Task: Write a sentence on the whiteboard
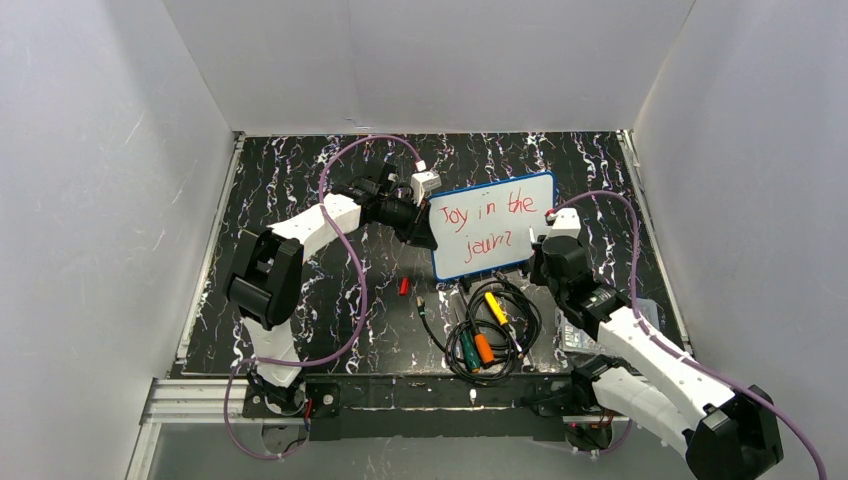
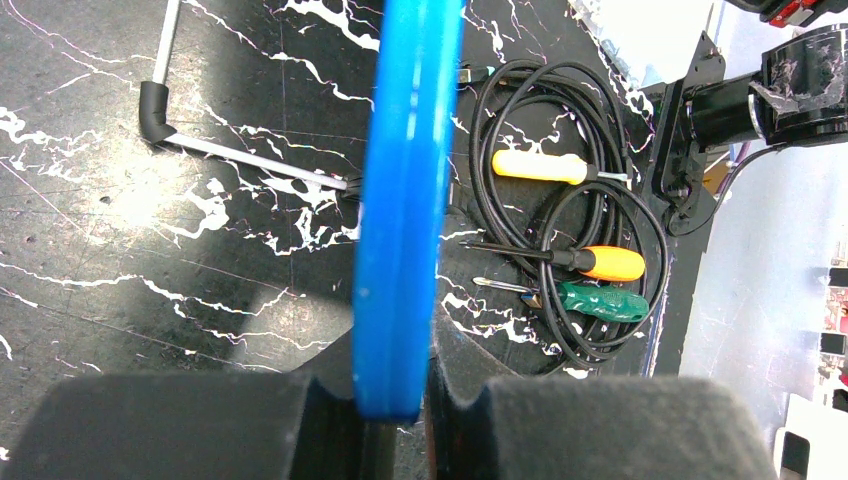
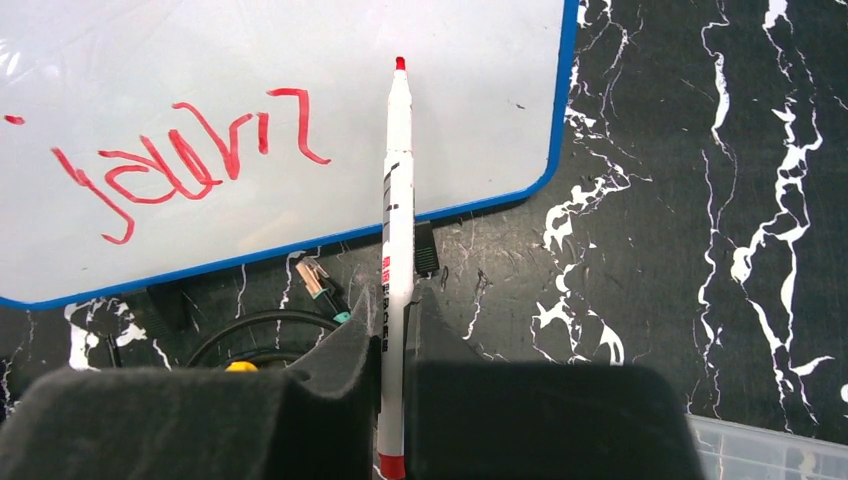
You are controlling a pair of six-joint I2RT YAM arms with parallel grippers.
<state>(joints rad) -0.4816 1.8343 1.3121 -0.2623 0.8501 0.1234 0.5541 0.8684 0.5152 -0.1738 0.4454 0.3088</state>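
Left hand (image 2: 392, 400) is clenched on the blue rim of the whiteboard (image 1: 495, 225) at its left edge, the rim showing edge-on between the pads. The right hand (image 3: 393, 340) grasps a red marker (image 3: 398, 180), whose bare tip lies over the white face just right of the lower line's last stroke; whether it touches cannot be told. The sentence (image 1: 485, 222) runs in red across two lines. The board sits mid-surface (image 1: 290, 180), just beyond a coiled black cable (image 1: 490, 330) and screwdrivers (image 1: 484, 347).
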